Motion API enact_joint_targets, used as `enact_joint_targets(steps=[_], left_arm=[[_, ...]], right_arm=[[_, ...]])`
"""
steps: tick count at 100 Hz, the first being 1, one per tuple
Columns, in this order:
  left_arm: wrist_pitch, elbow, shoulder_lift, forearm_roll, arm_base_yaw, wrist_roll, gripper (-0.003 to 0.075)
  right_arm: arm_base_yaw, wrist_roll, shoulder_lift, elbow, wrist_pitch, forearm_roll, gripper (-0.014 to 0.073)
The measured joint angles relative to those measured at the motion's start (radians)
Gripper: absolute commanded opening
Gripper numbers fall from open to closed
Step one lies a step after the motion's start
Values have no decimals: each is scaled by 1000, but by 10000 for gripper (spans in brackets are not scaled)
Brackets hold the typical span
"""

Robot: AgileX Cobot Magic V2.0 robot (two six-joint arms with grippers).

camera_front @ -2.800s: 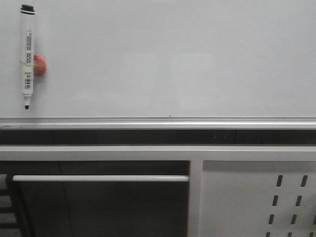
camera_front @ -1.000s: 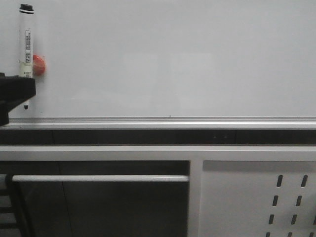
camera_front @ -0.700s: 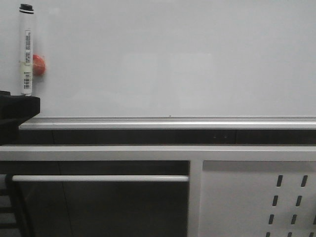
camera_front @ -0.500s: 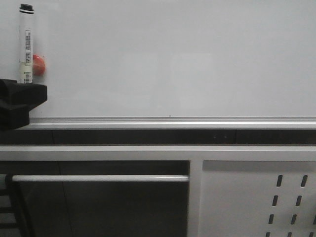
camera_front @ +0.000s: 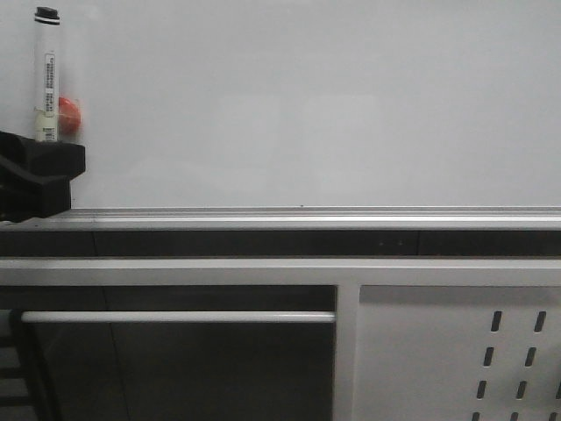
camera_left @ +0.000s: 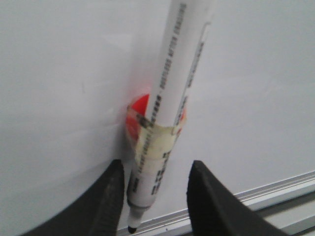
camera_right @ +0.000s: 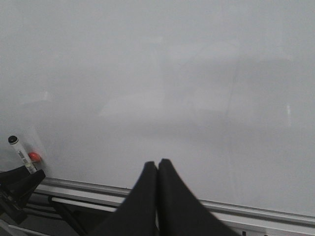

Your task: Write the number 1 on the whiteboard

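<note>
My left tool (camera_left: 153, 196) has come up from the whiteboard's lower left corner over the last second, and its dark fingers now sit wide on either side of the marker pen (camera_left: 170, 98), not clamped yet. So the grab is next, I reckon. The pen's smooth white plastic, taped to a red magnet (camera_left: 139, 110) on the glossy whiteboard (camera_front: 307, 105). No stroke on it yet. Right tool (camera_right: 157, 169) is pinched closed, empty.
</note>
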Motion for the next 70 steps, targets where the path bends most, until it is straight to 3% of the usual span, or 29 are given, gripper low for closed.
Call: enact_joint_targets(steps=[9, 34, 56, 70], left_arm=[[0, 0, 2, 0, 0, 0, -19], [0, 0, 2, 105, 0, 0, -18], [0, 36, -56, 258, -2, 0, -18], [0, 56, -108, 363, -2, 0, -18]], right_arm=[[0, 0, 0, 0, 1, 0, -71], [0, -44, 0, 0, 44, 7, -71], [0, -213, 35, -2, 141, 151, -71], [12, -269, 100, -2, 223, 170, -71]])
